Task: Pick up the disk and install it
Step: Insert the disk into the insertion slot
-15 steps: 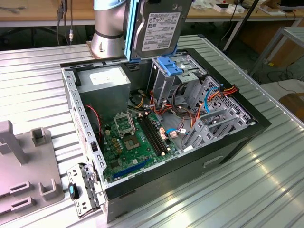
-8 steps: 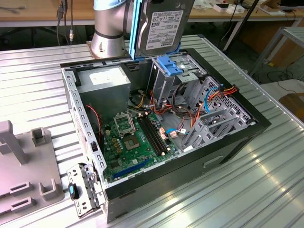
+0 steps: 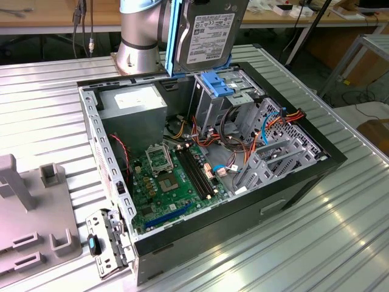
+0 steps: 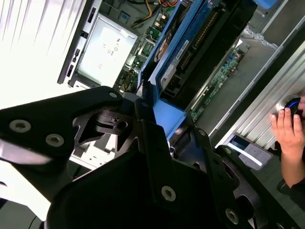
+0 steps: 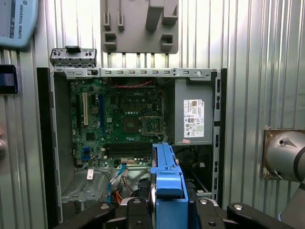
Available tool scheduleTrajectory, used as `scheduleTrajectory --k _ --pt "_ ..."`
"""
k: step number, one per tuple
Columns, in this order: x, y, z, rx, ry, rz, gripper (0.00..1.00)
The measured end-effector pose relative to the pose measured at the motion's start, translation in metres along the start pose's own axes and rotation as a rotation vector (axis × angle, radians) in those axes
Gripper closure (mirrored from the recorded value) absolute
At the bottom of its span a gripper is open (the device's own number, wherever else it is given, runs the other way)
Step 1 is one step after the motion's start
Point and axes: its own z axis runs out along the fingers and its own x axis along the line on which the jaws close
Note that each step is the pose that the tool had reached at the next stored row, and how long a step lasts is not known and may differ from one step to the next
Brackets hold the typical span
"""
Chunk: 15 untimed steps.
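Above the open computer case (image 3: 255, 219), the disk (image 3: 209, 33) hangs upright in its blue carrier, just over the drive cage (image 3: 209, 106). The gripper (image 5: 169, 202) is clamped on the carrier's edge, holding it clear.

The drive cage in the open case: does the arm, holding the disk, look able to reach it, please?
Probably yes: the case lies open, and the disk hangs upright in the gripper above the drive cage. The other blue carrier at the cage's top and nearby cables could crowd it.
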Motion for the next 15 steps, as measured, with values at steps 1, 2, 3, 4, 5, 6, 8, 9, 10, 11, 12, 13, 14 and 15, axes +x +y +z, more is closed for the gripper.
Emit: scheduleTrajectory --k 1,2,3,4,5,6,8,9,10,11,12,13,14,15 --pt "0.0000 0.0000 0.0000 0.0001 0.0000 0.000 0.63" --pt "0.0000 0.0000 0.0000 0.0002 0.0000 0.000 0.63" --pt "0.0000 0.0000 0.0000 0.0002 -0.0001 0.000 0.63" --pt "0.0000 0.0000 0.0000 0.0008 -0.0001 0.000 0.63" --pt "0.0011 0.0000 -0.0001 0.0018 -0.0010 0.000 0.63" --pt "0.0030 -0.0004 -0.0001 0.0017 -0.0013 0.000 0.63" --pt "0.0093 -0.0043 0.0005 -0.0072 -0.0014 0.001 0.63" --pt "0.0094 -0.0062 0.0006 -0.0213 0.0004 0.002 0.63" --pt "0.0095 -0.0087 0.0014 -0.0299 0.0106 0.001 0.63" --pt "0.0095 -0.0125 0.0020 -0.0314 0.0128 0.001 0.63" --pt "0.0095 -0.0150 0.0023 -0.0319 0.0140 0.001 0.63" --pt "0.0096 -0.0185 0.0027 -0.0327 0.0154 0.001 0.63" --pt "0.0098 -0.0218 0.0031 -0.0335 0.0169 0.001 0.63" --pt "0.0101 -0.0250 0.0034 -0.0344 0.0185 0.001 0.63"
